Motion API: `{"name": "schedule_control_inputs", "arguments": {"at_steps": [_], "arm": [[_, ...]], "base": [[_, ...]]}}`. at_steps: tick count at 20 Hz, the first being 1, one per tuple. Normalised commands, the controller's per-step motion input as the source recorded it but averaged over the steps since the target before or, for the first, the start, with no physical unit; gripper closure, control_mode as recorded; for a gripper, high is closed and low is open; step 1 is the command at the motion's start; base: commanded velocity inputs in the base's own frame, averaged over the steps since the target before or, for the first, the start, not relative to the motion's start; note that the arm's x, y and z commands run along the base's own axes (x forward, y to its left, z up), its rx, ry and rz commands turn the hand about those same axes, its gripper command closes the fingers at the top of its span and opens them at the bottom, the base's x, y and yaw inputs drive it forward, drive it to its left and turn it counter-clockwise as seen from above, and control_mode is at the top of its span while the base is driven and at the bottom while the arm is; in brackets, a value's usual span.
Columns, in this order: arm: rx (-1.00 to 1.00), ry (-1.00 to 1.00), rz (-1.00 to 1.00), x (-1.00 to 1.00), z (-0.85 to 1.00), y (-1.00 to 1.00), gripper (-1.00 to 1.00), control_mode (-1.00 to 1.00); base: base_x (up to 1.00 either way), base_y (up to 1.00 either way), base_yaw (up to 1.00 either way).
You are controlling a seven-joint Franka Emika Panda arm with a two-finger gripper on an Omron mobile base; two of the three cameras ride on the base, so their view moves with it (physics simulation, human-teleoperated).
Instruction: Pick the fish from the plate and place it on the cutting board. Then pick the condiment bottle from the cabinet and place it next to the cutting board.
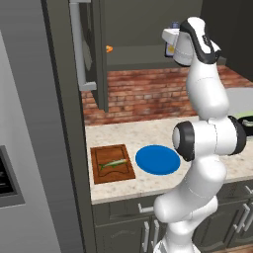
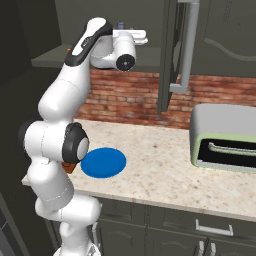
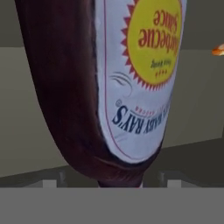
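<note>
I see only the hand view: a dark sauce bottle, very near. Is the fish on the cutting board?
Observer: Yes, the fish lies on the cutting board, left of the plate.
Operator: Is something on the plate?
Observer: No, it is bare.
Operator: Does the bottle stand upright?
Observer: In the left base view the condiment bottle shows its dark top above the label, so it seems upright; the arm hides the rest.
</note>
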Motion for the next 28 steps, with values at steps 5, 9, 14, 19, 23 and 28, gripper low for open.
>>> {"name": "schedule_control_inputs", "arguments": {"at_steps": [5,9,14,19,23,28], "arm": [[0.0,0.0,0.0,0.0,0.0,0.0,1.0,-1.0],[0.0,0.0,0.0,-0.01,0.0,0.0,1.0,-1.0],[0.0,0.0,0.0,-0.03,0.0,0.0,1.0,-1.0],[0.0,0.0,0.0,-0.03,0.0,0.0,1.0,-1.0],[0.0,0.0,0.0,0.0,0.0,0.0,1.0,-1.0],[0.0,0.0,0.0,-0.12,0.0,0.0,1.0,-1.0]], "base": [[0.0,0.0,0.0],[0.0,0.0,0.0],[0.0,0.0,0.0],[0.0,0.0,0.0],[0.0,0.0,0.0],[0.0,0.0,0.0]]}}
